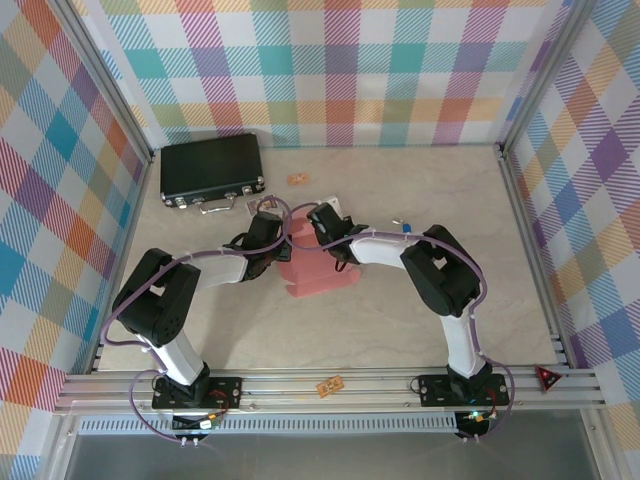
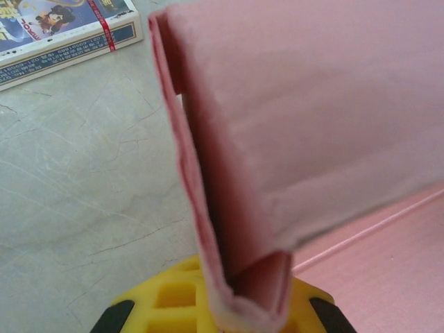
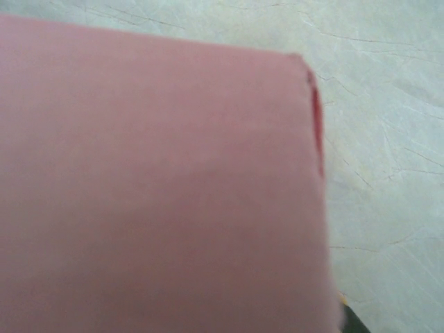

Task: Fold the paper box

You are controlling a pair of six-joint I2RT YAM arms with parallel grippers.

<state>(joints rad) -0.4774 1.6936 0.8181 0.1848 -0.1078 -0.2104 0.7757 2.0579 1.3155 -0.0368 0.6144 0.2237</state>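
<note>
The salmon-pink paper box point(image 1: 318, 270) stands partly formed in the middle of the table, between both arms. My left gripper point(image 1: 268, 243) is at its left side. In the left wrist view its yellow jaws are shut on a folded double wall of the paper box point(image 2: 277, 139) at the bottom edge, and that wall rises upright. My right gripper point(image 1: 338, 250) is at the box's upper right side. In the right wrist view a pink panel of the paper box point(image 3: 159, 187) lies over the jaws and hides the fingertips; the gripper is shut on that card.
A black hard case point(image 1: 212, 170) with metal latches lies at the back left. A printed card pack point(image 2: 62, 35) lies just behind the box. Small orange tags point(image 1: 297, 179) point(image 1: 330, 384) sit at the back and on the front rail. Checked walls enclose the table.
</note>
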